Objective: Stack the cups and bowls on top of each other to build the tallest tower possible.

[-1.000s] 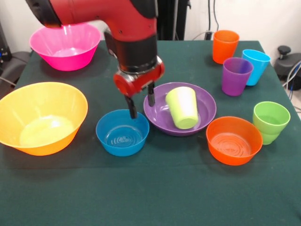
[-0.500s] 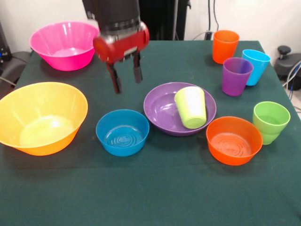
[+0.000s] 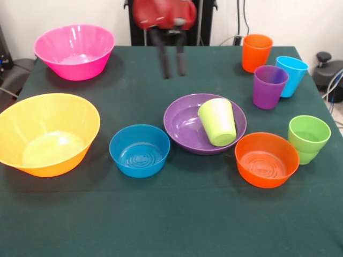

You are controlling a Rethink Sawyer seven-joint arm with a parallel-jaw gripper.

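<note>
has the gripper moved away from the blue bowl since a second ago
Yes. The gripper has risen and drawn back from the small blue bowl, now hanging open above the purple bowl's far side.

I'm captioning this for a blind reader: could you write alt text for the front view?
A lime-yellow cup lies tipped inside a wide purple bowl mid-table, with the open, empty gripper raised above. Blue, orange, yellow-orange and pink bowls and four upright cups stand unstacked.

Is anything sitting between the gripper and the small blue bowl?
Nothing visible. The gripper hangs open and empty above bare tablecloth, and the blue bowl sits uncovered in front of it. The purple bowl, with the lime-yellow cup tipped inside it, lies beside that path.
</note>
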